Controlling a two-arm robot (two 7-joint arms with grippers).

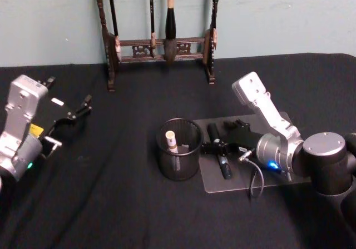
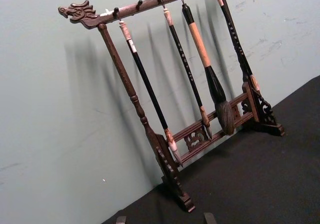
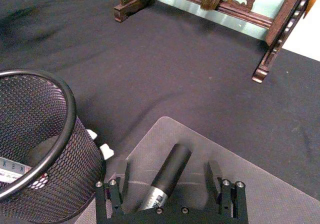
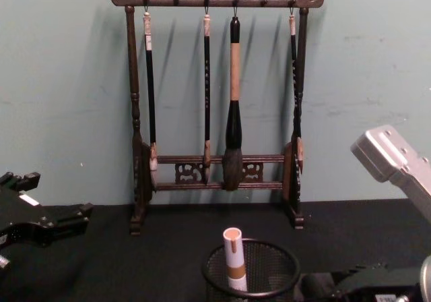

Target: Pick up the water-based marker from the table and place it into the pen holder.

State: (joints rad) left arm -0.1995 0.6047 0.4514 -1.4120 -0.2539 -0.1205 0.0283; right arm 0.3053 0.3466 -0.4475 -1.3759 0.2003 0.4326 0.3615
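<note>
With a white marker (image 1: 171, 140) standing in the pen holder (image 1: 179, 174), the right hand (image 3: 166, 174), spread apart astride a dark cylinder (image 1: 221, 159) just beside it, is risking toppling that holder if swung sideways; the left hand (image 1: 69, 115) is idling, spread apart.

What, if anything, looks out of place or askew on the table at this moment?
Nothing is spilled or damaged. A white marker leans tilted inside the pen holder. The one oddity: the right gripper, open, straddles a dark pen lying on the grey mat. The left gripper sits open, far left.
</note>
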